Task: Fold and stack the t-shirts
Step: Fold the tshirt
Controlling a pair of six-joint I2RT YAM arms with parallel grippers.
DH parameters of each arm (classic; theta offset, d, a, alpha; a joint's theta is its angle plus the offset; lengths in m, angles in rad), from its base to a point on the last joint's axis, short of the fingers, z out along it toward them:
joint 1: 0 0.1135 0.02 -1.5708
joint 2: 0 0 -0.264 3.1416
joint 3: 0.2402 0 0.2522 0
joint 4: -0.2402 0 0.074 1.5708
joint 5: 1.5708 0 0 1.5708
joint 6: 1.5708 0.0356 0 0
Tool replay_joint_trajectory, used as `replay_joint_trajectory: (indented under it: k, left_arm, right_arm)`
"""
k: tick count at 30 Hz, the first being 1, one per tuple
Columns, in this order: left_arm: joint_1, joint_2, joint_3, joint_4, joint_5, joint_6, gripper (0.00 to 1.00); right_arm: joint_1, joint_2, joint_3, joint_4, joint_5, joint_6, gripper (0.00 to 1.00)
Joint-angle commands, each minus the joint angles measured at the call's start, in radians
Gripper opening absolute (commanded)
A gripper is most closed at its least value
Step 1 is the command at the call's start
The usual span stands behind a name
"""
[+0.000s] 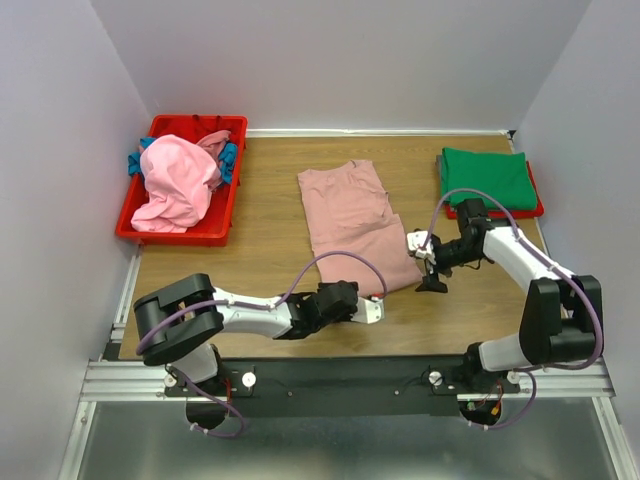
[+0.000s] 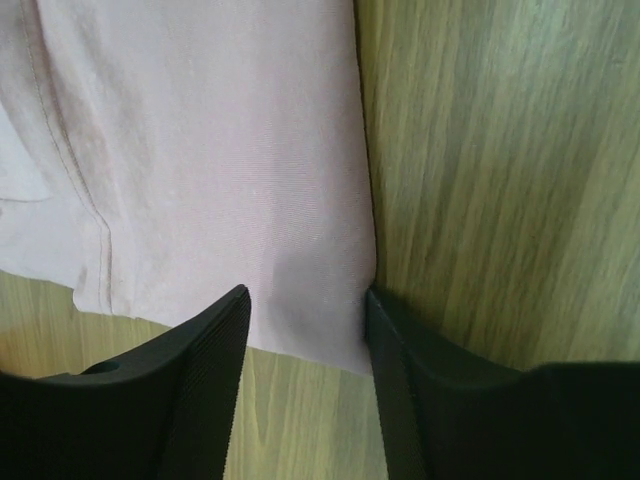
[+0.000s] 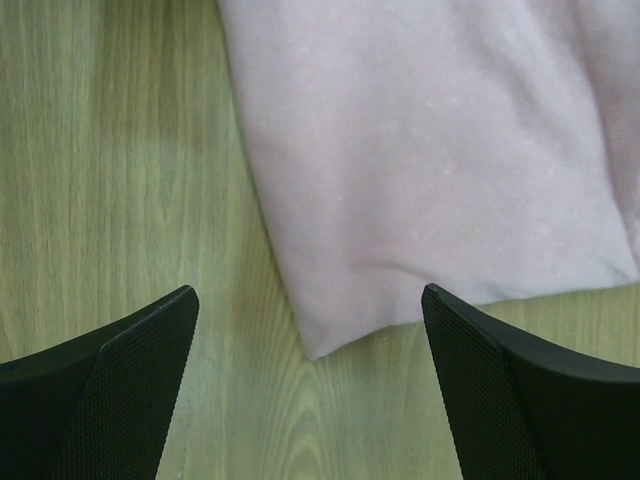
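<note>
Progress: heap of unfolded tees (image 1: pixel 178 185) sits in the red bin (image 1: pixel 125 225), far off the left claw's (image 2: pixel 305 300) outer side. The dusty-pink tee (image 1: pixel 345 205) lies on the table (image 1: pixel 260 250) between both claws, partly folded I'd say. A folded green tee (image 1: pixel 488 177) lies beyond the right claw (image 3: pixel 310 295), so I judge most work is left. Left claw: fingers narrowly parted, straddling the tee's near hem corner, not clenched. Right claw: spread wide, empty, over the other near corner

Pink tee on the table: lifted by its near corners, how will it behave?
Probably floppy: the pink tee lies flat with soft creases, so it should drape and sag. Likely light; its edge looks thin. Folded layers may slide apart.
</note>
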Motion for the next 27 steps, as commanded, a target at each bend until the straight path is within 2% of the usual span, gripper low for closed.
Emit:
replay_joint_trajectory:
  k: [1,4,8,16,20,25,27]
  left_arm:
    - [0.029,0.032,-0.007,-0.038,-0.017,0.004,0.54]
    - [0.043,0.023,-0.004,-0.042,0.003,0.004,0.48]
    - [0.043,0.016,-0.001,-0.05,0.044,0.001,0.33]
    - [0.043,-0.022,0.005,-0.056,0.101,-0.015,0.22]
    - [0.045,-0.052,-0.018,-0.03,0.107,-0.01,0.0]
    - [0.046,-0.074,-0.026,-0.019,0.144,0.004,0.0]
    - [0.049,-0.085,-0.024,-0.031,0.179,0.01,0.0]
  right_arm:
    - [0.04,-0.026,-0.057,0.058,0.091,-0.051,0.98]
    - [0.063,-0.027,-0.088,0.113,0.138,-0.056,0.96]
    - [0.108,-0.015,-0.105,0.171,0.184,-0.02,0.89]
    - [0.177,0.062,-0.126,0.346,0.287,0.107,0.71]
    - [0.188,0.091,-0.143,0.374,0.319,0.124,0.56]
    - [0.191,0.097,-0.171,0.373,0.339,0.144,0.29]
    - [0.191,0.074,-0.163,0.339,0.333,0.147,0.24]
